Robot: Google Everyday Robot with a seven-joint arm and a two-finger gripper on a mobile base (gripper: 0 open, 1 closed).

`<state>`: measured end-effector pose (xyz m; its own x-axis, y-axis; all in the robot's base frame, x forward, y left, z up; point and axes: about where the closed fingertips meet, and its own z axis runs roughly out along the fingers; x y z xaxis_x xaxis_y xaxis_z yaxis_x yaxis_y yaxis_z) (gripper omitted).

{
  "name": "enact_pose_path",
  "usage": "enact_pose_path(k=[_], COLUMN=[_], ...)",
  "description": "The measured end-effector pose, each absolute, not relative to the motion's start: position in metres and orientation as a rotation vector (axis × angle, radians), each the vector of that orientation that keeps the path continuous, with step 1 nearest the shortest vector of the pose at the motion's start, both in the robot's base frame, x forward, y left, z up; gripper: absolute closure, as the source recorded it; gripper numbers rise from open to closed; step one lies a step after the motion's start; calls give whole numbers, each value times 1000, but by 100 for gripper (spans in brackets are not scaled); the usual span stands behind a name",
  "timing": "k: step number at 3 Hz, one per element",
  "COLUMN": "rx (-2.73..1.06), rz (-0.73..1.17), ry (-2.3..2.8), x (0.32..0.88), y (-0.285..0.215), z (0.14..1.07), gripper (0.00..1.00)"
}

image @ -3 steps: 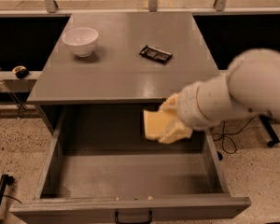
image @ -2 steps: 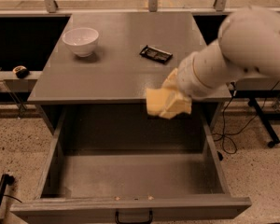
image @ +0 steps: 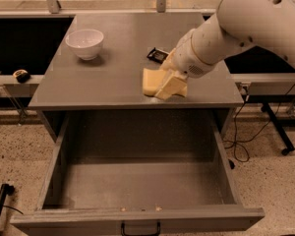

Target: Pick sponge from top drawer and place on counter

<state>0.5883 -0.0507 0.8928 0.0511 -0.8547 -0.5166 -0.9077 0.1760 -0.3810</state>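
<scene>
One pale yellow, soft rectangular sponge is pinched between the blocky fingers of the white arm's gripper, low over the front right part of the smooth grey counter. Contact with the surface cannot be told. The wide grey top drawer is seen open below. A round white bowl and a small dark flat packet are set further back.

Smooth plastic pincer over semi-glossy counter, soft foam sponge, glazed bowl
</scene>
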Motion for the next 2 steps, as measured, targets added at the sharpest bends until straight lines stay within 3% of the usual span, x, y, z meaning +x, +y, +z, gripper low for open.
enact_pose_path(k=[2], rx=[-1423], rz=[118], ry=[1841], x=[634], y=[-33], z=[880], gripper=[100])
